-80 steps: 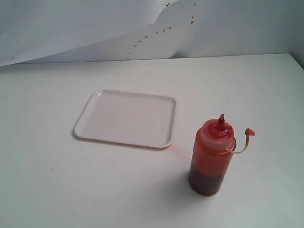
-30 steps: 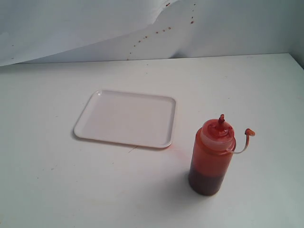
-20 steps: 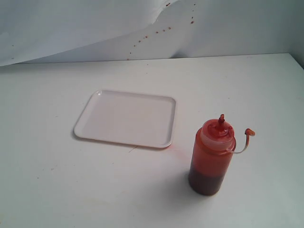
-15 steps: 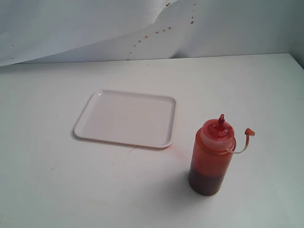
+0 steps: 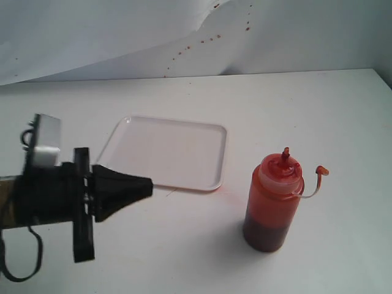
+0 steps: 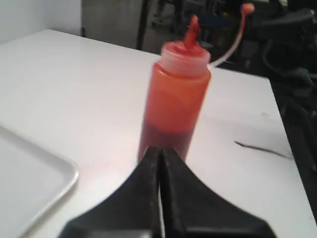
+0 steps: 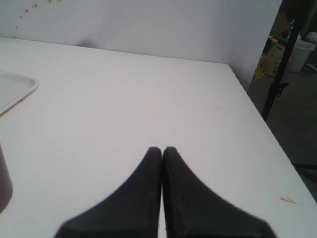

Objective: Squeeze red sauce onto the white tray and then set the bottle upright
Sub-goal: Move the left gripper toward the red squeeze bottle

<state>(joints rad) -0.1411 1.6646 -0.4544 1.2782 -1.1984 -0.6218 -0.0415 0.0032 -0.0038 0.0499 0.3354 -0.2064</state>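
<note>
The bottle (image 5: 274, 204) stands upright on the white table, right of the white tray (image 5: 164, 152); its red nozzle is uncapped and the small cap (image 5: 322, 171) hangs off on its tether. Dark red sauce fills the bottle's lower part. The tray holds no sauce. My left gripper (image 5: 147, 186) has come in from the left, shut with nothing in it, its tip pointing at the bottle from well short of it, just in front of the tray's near edge. The left wrist view shows the bottle (image 6: 175, 101) straight ahead of the shut left gripper (image 6: 160, 150). My right gripper (image 7: 162, 149) is shut and holds nothing.
A white backdrop (image 5: 184, 37) spotted with red specks rises behind the table. In the right wrist view the table's edge (image 7: 257, 119) drops off to a floor with stands and clutter. A tray corner (image 7: 15, 89) shows there too.
My left arm has entered the exterior view from the left, where no arm was before. The bottle and tray have not moved.
</note>
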